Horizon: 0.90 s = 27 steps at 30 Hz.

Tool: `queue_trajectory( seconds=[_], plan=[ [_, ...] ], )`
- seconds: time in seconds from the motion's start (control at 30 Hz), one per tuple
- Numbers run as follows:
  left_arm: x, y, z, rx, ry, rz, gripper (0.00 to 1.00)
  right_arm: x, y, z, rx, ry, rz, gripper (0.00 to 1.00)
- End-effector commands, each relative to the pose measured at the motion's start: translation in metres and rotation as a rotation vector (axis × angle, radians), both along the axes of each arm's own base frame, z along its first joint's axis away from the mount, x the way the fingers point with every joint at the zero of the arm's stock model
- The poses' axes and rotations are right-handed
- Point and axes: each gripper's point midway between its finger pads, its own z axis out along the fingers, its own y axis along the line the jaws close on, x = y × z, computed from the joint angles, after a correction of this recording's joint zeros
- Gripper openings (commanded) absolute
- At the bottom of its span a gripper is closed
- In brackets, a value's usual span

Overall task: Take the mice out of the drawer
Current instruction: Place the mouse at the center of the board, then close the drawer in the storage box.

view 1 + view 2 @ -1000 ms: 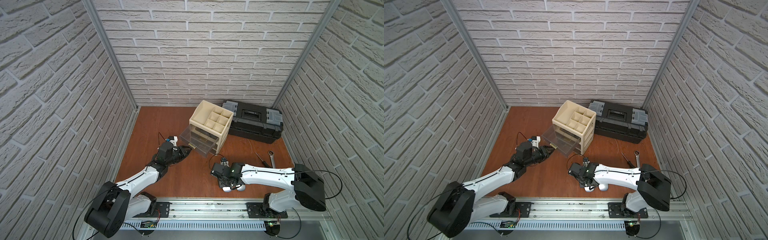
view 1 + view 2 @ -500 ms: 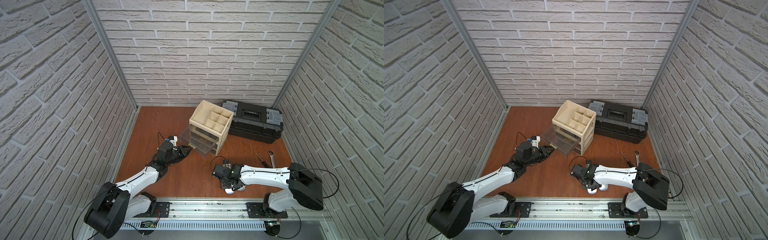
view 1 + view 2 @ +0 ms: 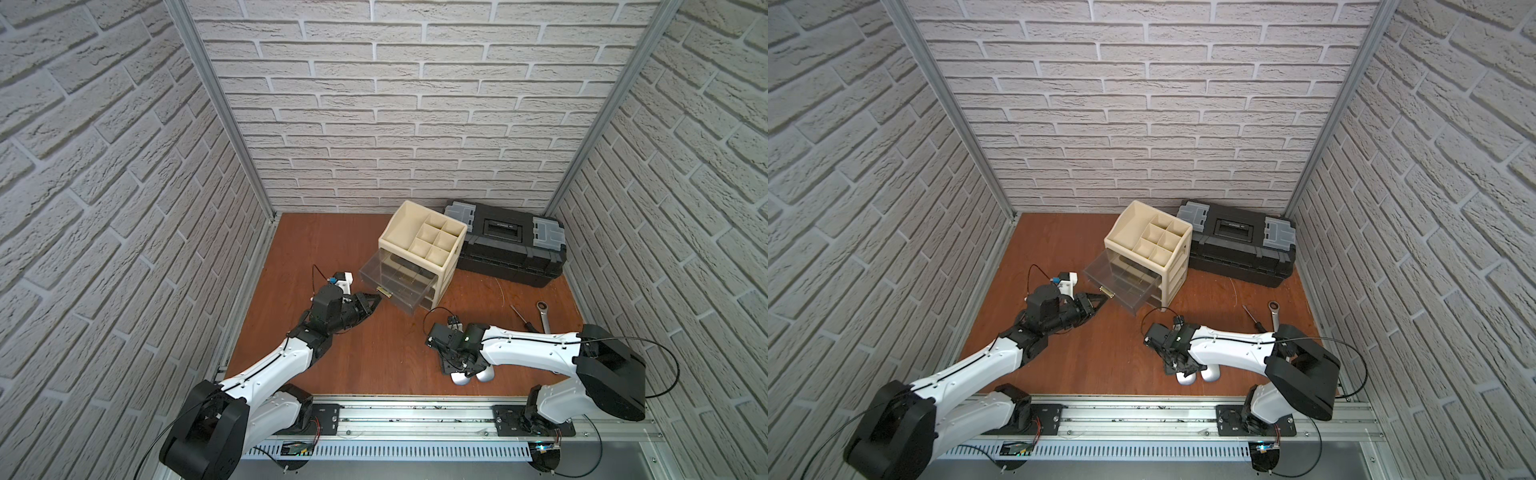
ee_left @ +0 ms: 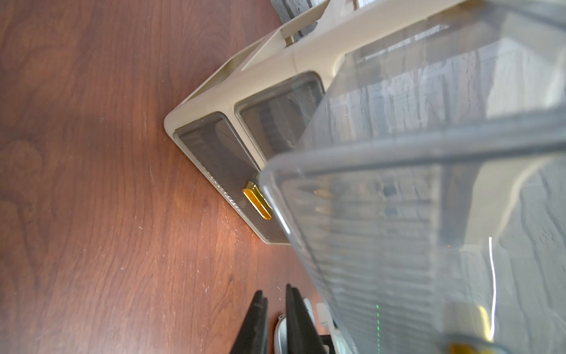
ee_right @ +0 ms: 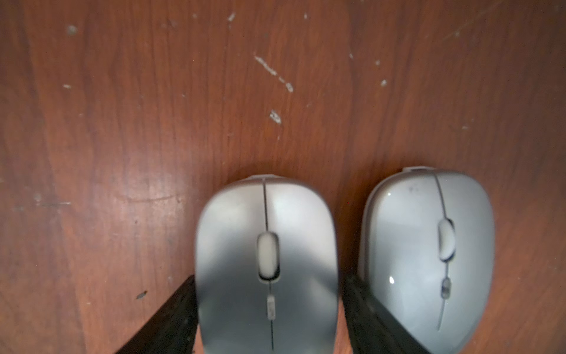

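My right gripper [image 5: 269,280] sits spread astride a slim silver oval mouse [image 5: 266,220] on the wooden table [image 5: 122,122], my left gripper [image 4: 274,291] nearly pressed together, empty, by the clear plastic drawer [image 4: 398,214].

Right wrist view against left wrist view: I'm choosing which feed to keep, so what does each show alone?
Only the right wrist view: two silver mice side by side, the right pincer astride one. Only the left wrist view: the beige drawer unit, its pulled-out clear drawer, a gold handle, the left pincer nearly closed. Both: the wooden table.
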Motion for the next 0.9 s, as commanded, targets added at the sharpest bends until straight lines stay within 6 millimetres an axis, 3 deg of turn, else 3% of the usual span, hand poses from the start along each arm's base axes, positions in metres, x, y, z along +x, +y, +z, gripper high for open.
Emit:
queue_trajectory(
  seconds=[0.0,0.2,0.5,0.7,0.87],
  plan=[
    [-0.002,0.004,0.006,0.02,-0.028,-0.003,0.13,0.005,0.005,0.016,0.02,-0.02,0.037,0.78],
    [0.007,0.001,0.014,0.011,-0.056,0.001,0.03,0.014,0.016,0.054,0.111,-0.101,0.112,0.78],
    [0.021,-0.005,0.029,-0.028,-0.099,0.012,0.0,0.038,0.031,0.16,0.261,-0.31,0.254,0.78],
    [0.024,-0.01,0.039,-0.043,-0.115,0.011,0.0,0.075,0.031,0.232,0.285,-0.448,0.294,0.78],
    [0.028,-0.019,0.045,-0.052,-0.122,-0.004,0.0,0.119,0.04,0.281,0.268,-0.539,0.36,0.77]
  ],
)
